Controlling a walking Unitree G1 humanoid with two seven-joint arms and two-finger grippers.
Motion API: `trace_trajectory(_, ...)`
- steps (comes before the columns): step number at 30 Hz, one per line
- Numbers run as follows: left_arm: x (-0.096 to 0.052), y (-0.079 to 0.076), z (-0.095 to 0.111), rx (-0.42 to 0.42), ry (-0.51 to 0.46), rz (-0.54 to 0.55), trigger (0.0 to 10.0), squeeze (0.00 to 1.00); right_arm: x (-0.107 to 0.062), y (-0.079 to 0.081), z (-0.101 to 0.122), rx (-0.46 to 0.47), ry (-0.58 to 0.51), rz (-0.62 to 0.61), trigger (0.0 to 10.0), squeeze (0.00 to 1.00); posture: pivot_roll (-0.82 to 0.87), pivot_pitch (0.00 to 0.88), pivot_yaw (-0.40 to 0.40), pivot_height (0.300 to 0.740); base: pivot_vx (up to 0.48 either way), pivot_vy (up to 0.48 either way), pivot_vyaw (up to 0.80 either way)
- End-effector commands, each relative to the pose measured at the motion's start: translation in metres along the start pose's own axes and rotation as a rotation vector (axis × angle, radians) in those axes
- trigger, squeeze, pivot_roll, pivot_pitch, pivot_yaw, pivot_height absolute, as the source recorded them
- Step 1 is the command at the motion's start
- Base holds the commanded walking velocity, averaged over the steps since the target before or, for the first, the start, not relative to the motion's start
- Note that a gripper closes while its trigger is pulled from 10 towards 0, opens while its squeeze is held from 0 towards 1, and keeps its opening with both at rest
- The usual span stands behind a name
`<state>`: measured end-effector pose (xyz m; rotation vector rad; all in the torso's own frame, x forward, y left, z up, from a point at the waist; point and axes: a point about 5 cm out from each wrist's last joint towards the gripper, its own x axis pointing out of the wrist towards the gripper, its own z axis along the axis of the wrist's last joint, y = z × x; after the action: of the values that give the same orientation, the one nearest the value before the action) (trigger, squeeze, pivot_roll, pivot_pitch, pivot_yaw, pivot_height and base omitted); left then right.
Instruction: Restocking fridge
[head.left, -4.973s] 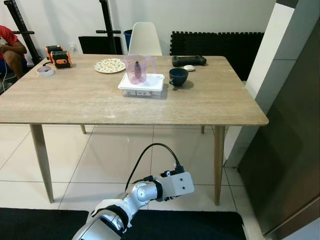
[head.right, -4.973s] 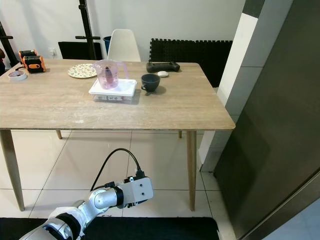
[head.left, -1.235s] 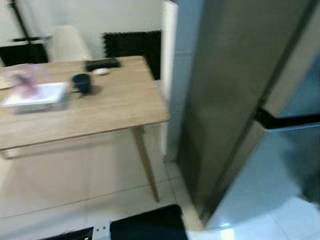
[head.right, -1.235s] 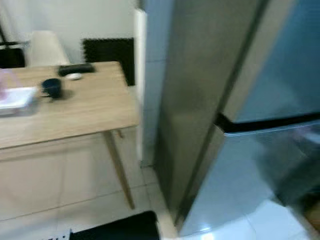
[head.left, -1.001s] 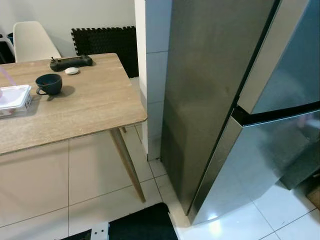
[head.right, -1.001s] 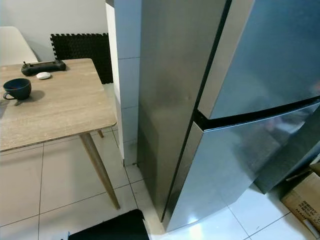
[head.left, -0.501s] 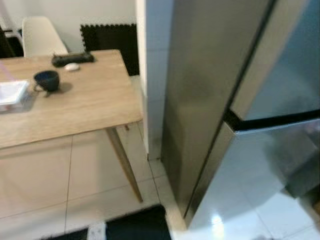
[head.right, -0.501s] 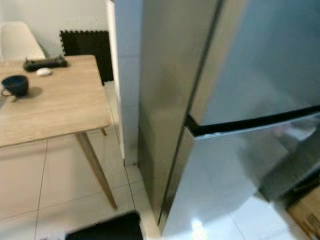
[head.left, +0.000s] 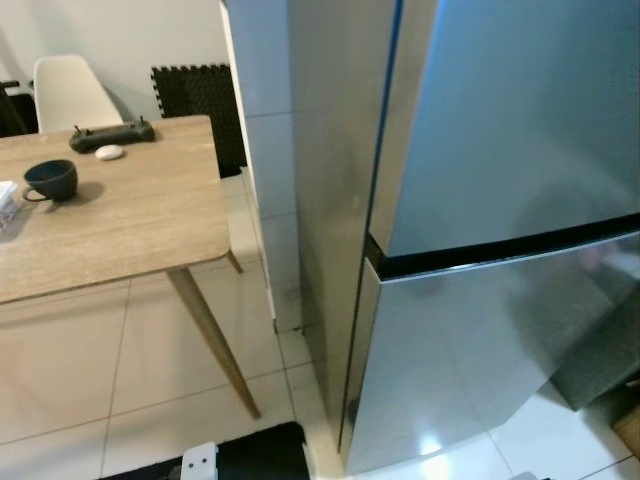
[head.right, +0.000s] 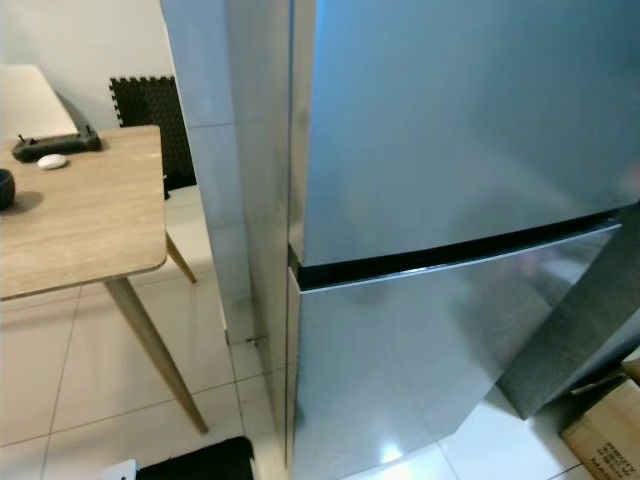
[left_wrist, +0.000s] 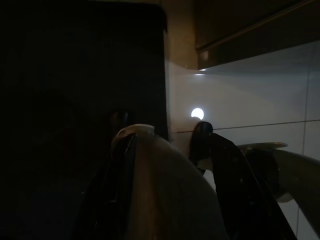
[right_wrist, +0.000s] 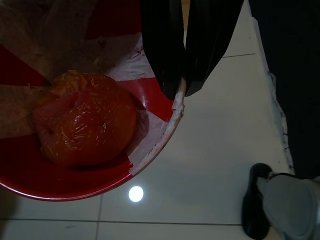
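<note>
steel fridge (head.left: 480, 230), both doors closed, standing just beside a wooden table (head.left: 130, 230).

head views: dark cup (head.left: 50, 179) and black controller (head.left: 108, 134) on the table. right wrist view: right gripper (right_wrist: 181, 92) pinched narrow on the rim of a red bowl (right_wrist: 150, 165) holding a plastic-wrapped orange item (right_wrist: 85, 120). left wrist view, very dark: left gripper (left_wrist: 165, 142) holding a pale capped bottle (left_wrist: 160, 190); label unreadable.

the tall steel fridge (head.left: 480, 200) runs past the frame top and right. the pale wooden table (head.left: 110, 220) is cut at the left edge. the pale capped bottle (left_wrist: 160, 190) sits in deep shade, its lower body cut off. the red plastic bowl (right_wrist: 75, 185) is cropped at the left and top.
</note>
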<state>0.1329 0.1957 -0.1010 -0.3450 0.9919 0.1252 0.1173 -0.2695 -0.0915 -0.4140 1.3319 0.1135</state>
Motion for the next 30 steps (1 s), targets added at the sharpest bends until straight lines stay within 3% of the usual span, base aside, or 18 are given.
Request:
trace_trajectory(1,-0.0004,0.0022,-0.0008,0.006,0.012,0.012,10.0,0.0,-0.0003,-0.0021,0.0052,0.0,-0.014,-0.007,10.0,0.0,-0.08,0.0,-0.065,0.74,0.0,0.0,0.0)
trace_trajectory(30,-0.0006,-0.0003,-0.0063,0.01,0.031,0.014,10.0,0.0,-0.0001,-0.0005,0.0103,0.005,-0.019,0.007,10.0,0.0,-0.08,0.0,-0.062,0.74,-0.265,-0.273,0.0)
